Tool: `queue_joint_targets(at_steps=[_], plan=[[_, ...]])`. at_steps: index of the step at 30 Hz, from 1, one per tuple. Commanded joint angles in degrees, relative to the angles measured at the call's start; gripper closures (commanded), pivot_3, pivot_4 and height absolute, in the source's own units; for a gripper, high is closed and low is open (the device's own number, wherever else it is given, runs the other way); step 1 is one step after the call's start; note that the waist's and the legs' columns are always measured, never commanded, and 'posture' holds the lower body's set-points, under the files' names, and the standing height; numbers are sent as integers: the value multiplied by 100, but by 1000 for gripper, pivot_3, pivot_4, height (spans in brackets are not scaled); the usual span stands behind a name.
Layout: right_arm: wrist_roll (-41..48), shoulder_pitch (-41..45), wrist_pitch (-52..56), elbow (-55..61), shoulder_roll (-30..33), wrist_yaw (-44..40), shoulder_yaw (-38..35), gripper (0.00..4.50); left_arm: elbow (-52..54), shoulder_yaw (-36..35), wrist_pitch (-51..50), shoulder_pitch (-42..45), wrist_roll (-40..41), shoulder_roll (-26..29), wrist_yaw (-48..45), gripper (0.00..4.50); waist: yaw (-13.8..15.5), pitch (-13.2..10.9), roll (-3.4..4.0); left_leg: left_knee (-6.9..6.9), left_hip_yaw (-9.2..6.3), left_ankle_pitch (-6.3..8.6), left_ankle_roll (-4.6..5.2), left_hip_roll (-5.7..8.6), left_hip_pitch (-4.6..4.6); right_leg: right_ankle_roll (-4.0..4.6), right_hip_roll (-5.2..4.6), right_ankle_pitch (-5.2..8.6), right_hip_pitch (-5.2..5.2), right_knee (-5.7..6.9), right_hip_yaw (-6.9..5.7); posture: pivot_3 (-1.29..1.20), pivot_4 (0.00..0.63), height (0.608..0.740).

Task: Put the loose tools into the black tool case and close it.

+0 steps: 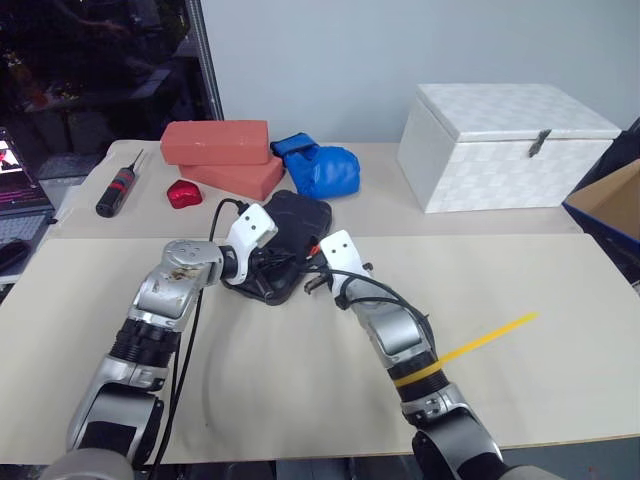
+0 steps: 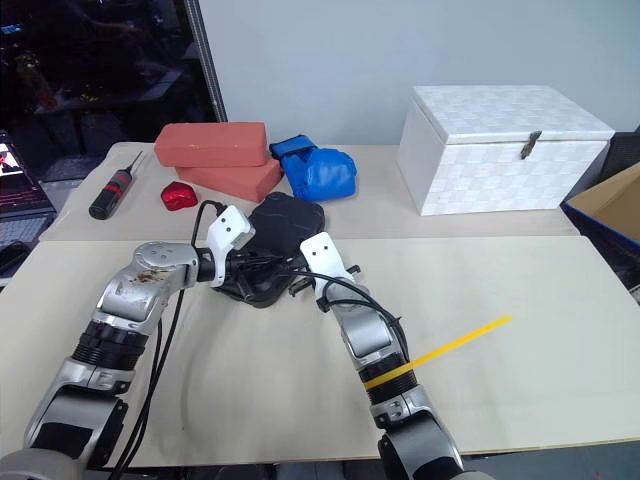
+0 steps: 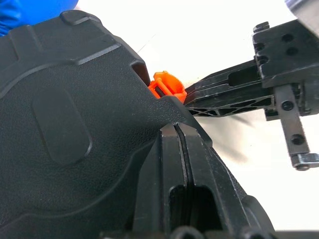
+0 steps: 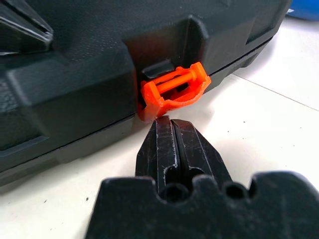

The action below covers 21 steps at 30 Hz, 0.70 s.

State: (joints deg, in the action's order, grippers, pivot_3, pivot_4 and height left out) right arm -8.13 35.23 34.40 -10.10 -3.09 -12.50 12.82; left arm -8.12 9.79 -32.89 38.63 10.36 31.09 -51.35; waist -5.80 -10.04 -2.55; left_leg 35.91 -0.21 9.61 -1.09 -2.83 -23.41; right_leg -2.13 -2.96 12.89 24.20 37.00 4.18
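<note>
Latch (image 4: 172, 92) sits unfastened just ahead of the right gripper (image 4: 172, 130), fingers together; left gripper (image 3: 182, 137), fingers together, rests on the case (image 3: 75, 119). Push squarely upward, steadying lid.

black tool case (image 1: 296, 228) | closed, flat on table | orange latch (image 4: 172, 92) at front edge, hanging open

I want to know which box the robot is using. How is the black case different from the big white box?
The black tool case is flat and dark; the white box is tall and pale. The case has a small orange latch; the box has a metal clasp. Both grippers, left gripper and right gripper, are at the case, while the box stands apart at the back. Both are closed and sit on the table.
</note>
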Motion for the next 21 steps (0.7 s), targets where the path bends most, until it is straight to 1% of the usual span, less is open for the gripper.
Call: queue_joint_targets(at_steps=[1, 6, 11, 12, 17, 21], plan=[[248, 232, -207, 864, -58, -317, 102, 4500, -437, 360, -370, -334, -198, -23, -38, 4460, -2, 0, 0, -1, 0, 0, 0, 0, -1, 1, 0, 0, 2, 0, 0, 0, 150, 736], [424, 305, -230, 952, 297, -760, -89, 4500, -480, 373, -338, -355, -200, -48, -42, 4460, -4, 0, 0, -1, 0, 0, 0, 0, 6, 2, 0, -1, -2, 0, 0, 0, 150, 736], [677, 513, -203, 802, 387, -992, -195, 4500, -479, 354, -333, -379, -200, -47, -49, 4460, 39, 5, 2, -5, 0, 0, 0, 0, 8, 7, -1, 3, -8, -4, -2, 0, 150, 736], [708, 549, -196, 755, 388, -1019, -182, 4500, -472, 348, -338, -389, -199, -41, -47, 4460, 42, 5, 2, -4, 0, 0, 0, 0, 6, 28, -2, 15, -10, -8, -2, 0, 150, 736], [773, 587, -244, 697, 364, -898, -227, 4500, -416, 309, -365, -445, -181, -9, -35, 4460, 46, 6, 2, -4, 2, 0, 0, 1, 0, 22, -5, 13, -12, -18, -2, 0, 150, 736], [810, 449, -310, 974, 375, -685, -396, 4500, -396, 228, -336, -487, -126, -41, 11, 4460, 43, 6, 2, -6, 2, 0, 0, 0, 2, 14, -4, 9, -11, -17, -2, 0, 150, 736]])
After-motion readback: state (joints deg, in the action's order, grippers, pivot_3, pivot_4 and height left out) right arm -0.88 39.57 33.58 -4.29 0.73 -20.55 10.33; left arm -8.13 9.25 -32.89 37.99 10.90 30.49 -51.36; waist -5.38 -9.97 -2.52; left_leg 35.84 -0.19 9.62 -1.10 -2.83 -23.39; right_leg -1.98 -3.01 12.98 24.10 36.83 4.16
